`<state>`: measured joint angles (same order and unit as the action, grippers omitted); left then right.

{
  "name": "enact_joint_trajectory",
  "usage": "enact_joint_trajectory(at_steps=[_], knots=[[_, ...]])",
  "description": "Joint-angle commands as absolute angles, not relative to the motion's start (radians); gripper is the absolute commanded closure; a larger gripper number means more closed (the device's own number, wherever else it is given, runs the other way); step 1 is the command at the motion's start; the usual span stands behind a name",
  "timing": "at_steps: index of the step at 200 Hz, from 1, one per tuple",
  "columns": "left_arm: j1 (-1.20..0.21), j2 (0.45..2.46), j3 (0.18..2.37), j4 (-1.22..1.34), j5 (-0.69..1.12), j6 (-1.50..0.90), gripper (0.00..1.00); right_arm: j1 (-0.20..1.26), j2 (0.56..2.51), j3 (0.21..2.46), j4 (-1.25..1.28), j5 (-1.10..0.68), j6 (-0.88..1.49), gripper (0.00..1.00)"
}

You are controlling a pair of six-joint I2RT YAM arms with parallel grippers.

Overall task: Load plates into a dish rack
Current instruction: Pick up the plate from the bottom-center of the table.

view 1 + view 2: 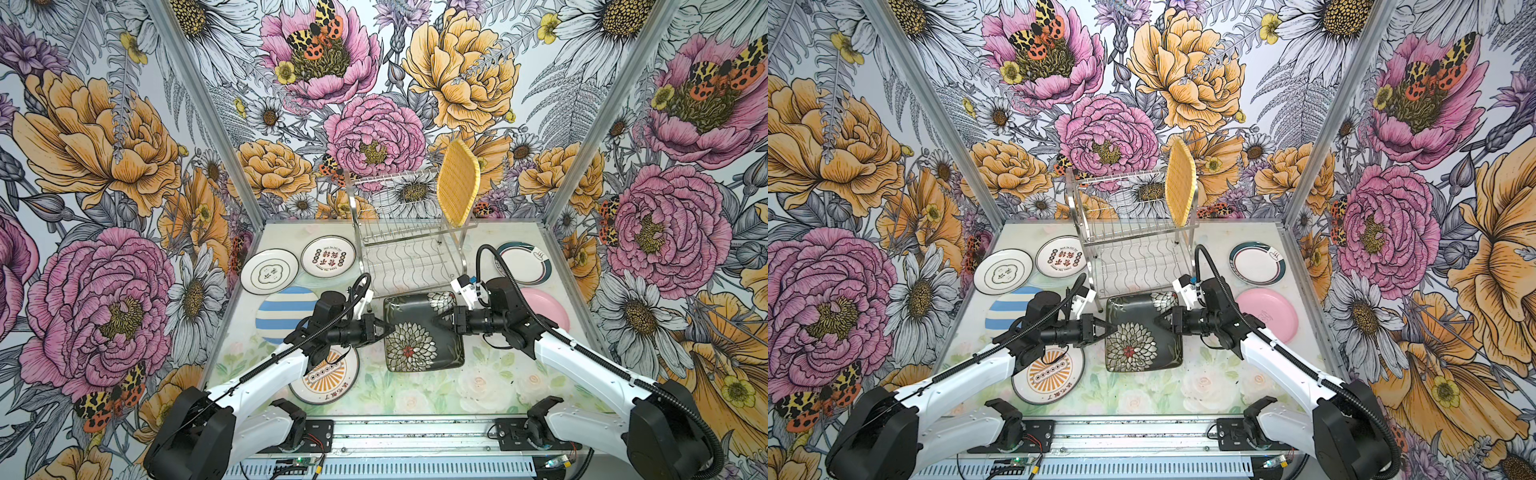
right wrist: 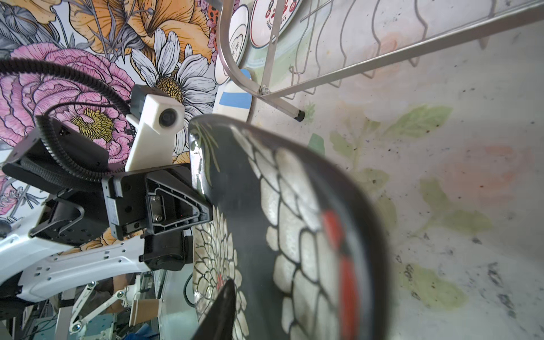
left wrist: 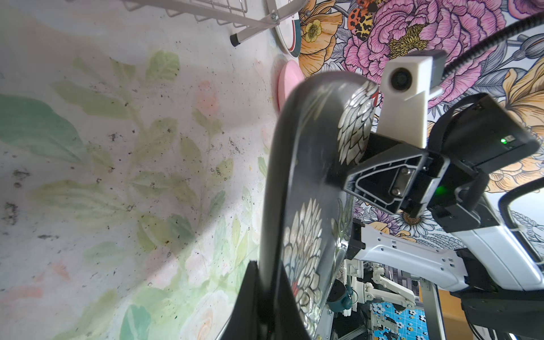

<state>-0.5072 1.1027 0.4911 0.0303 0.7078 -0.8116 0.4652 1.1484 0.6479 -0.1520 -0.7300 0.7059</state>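
- Loud floral wallpaper is wrapping the booth on three sides, and a bench with a pale rose-printed mat is carrying everything.
- The dish rack, a shiny two-tier wire frame, is standing at the back centre of the bench.
- The yellow plate, a woven-look rounded square, is standing on edge at the right end of the upper tier, poking well above the frame.
- On the left, the outer white plate and the inner white plate, both bearing dark characters, are lying flat beside the rack.
- The blue-striped plate is lying in front of them and the orange-sunburst plate nearest the robot. The left arm is reaching over these two and hiding part of each.
- On the right, the teal-rimmed plate is lying beside the rack and the pink plate just in front of it, with the right arm covering the pink one's inner edge.
- The black plate, a glossy rounded square with white many-petalled flowers and red centres, is hanging between the two arms, just in front of the rack's lower shelf. In the wrist views it is appearing to ride clear of the mat.
- The left end effector is clamping tight on the plate's left rim, one finger above and one below.
- The right end effector is straddling the right rim with narrowed jaws. I cannot tell whether they are pressing on it.
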Motion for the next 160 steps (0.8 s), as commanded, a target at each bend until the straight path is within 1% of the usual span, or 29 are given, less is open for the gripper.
enact_joint_trajectory(at_steps=[1, 40, 68, 75, 77, 84, 93, 97, 109, 120, 125, 141, 160], knots=[[-0.508, 1.08, 0.54, 0.133, 0.759, -0.808, 1.0, 0.482, 1.153, 0.641, 0.019, -0.818, 0.749, 0.73], [-0.507, 1.074, 0.532, 0.132, 0.755, -0.81, 1.0, 0.483, 1.162, 0.629, 0.031, -0.814, 0.756, 1.0], [-0.502, 1.072, 0.529, 0.12, 0.75, -0.805, 1.0, 0.481, 1.146, 0.636, -0.003, -0.797, 0.738, 1.0], [-0.499, 1.071, 0.529, 0.116, 0.75, -0.803, 0.88, 0.479, 1.14, 0.64, -0.021, -0.785, 0.73, 1.0], [-0.499, 1.07, 0.529, 0.114, 0.75, -0.802, 0.83, 0.477, 1.138, 0.641, -0.024, -0.781, 0.727, 1.0], [-0.493, 1.068, 0.529, 0.106, 0.747, -0.8, 0.7, 0.471, 1.13, 0.641, -0.032, -0.772, 0.728, 1.0], [-0.485, 1.062, 0.531, 0.094, 0.744, -0.792, 0.5, 0.461, 1.117, 0.643, -0.048, -0.752, 0.726, 1.0], [-0.481, 1.059, 0.532, 0.085, 0.742, -0.791, 0.43, 0.458, 1.109, 0.645, -0.058, -0.738, 0.722, 1.0], [-0.468, 1.047, 0.535, 0.056, 0.735, -0.777, 0.3, 0.451, 1.088, 0.658, -0.106, -0.691, 0.706, 1.0], [-0.456, 1.038, 0.538, 0.026, 0.727, -0.762, 0.2, 0.452, 1.066, 0.679, -0.16, -0.635, 0.686, 1.0], [-0.451, 1.033, 0.54, 0.013, 0.723, -0.755, 0.17, 0.452, 1.056, 0.688, -0.184, -0.609, 0.677, 1.0], [-0.435, 1.023, 0.543, -0.023, 0.706, -0.738, 0.11, 0.452, 1.022, 0.718, -0.241, -0.534, 0.657, 1.0], [-0.428, 1.021, 0.549, -0.058, 0.675, -0.717, 0.09, 0.454, 0.974, 0.747, -0.291, -0.446, 0.644, 1.0]])
